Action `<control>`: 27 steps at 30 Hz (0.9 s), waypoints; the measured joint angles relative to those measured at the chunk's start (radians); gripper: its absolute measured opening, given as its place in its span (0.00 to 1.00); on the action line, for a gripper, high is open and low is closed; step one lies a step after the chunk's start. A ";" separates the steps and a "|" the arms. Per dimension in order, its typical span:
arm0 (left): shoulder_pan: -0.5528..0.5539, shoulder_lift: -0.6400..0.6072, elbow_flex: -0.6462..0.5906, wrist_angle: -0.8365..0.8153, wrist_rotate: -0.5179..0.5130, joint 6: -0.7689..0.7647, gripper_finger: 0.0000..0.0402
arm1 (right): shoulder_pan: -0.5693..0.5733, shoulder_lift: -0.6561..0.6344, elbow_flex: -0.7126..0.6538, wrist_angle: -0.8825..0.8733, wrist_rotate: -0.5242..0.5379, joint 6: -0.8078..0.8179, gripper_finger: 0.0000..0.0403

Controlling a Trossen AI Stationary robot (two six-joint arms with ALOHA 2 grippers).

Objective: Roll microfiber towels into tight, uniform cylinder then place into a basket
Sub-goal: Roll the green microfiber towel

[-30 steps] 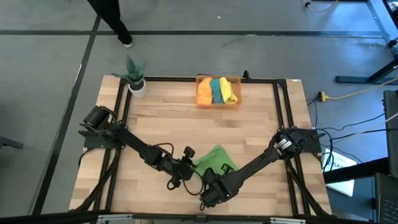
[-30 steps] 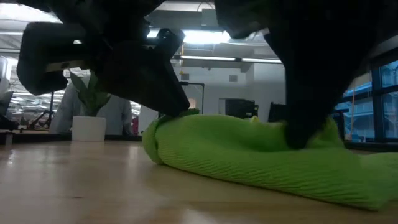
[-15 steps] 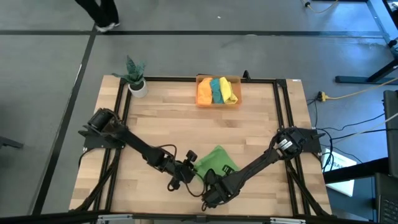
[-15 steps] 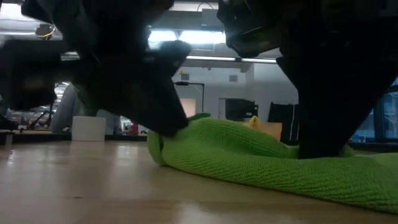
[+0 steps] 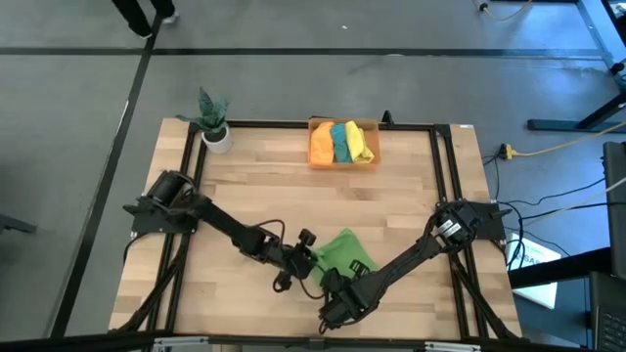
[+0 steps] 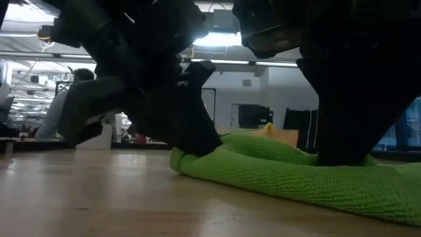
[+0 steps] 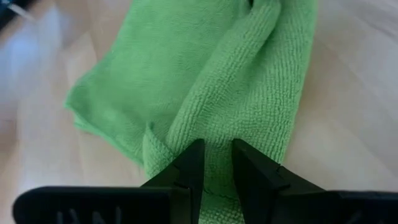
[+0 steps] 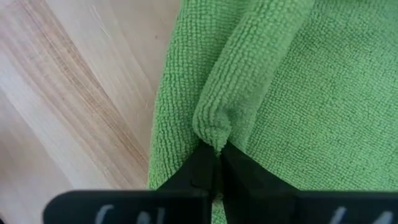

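Observation:
A light green microfiber towel (image 5: 340,249) lies bunched on the wooden table near its front edge, with a rolled ridge (image 7: 249,81) along it. My left gripper (image 5: 307,258) is at the towel's left end, shut on the cloth. My right gripper (image 5: 337,282) stands over the towel's near edge, pointing steeply down, shut on a tip of the ridge. The orange basket (image 5: 373,159) at the far edge holds orange, teal and yellow rolled towels (image 5: 340,142). My left gripper pinches the end of the towel's rolled ridge (image 7: 214,146) between its two fingers, several layers thick. The fingers slant down from the table's left and lie along the ridge. The towel rests on the table. My right gripper nips the folded tip of the ridge (image 8: 214,134) at its fingertips, coming from above. The cloth lies slack on the table under it (image 6: 342,164).
A white pot with a green plant (image 5: 215,132) stands at the table's far left corner. A black frame rail (image 5: 293,124) borders the table. Bare wood lies between the towel and the basket (image 5: 333,200). A person's legs (image 5: 137,12) show on the floor beyond.
My left gripper has sunk and gone toward the table's right, carrying the towel's left end with it. The towel's left end now sits lower and farther right, while its right part has stayed under my right gripper.

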 joint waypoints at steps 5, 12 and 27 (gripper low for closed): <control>0.020 0.000 0.000 -0.001 0.029 -0.019 0.19 | 0.000 0.000 0.000 0.020 -0.002 -0.003 0.04; 0.020 0.000 0.000 -0.007 0.066 -0.020 0.19 | -0.006 0.002 0.000 0.071 -0.007 -0.059 0.13; 0.044 -0.002 0.000 -0.078 0.100 -0.064 0.19 | 0.011 0.004 0.198 -0.164 0.116 -0.075 0.30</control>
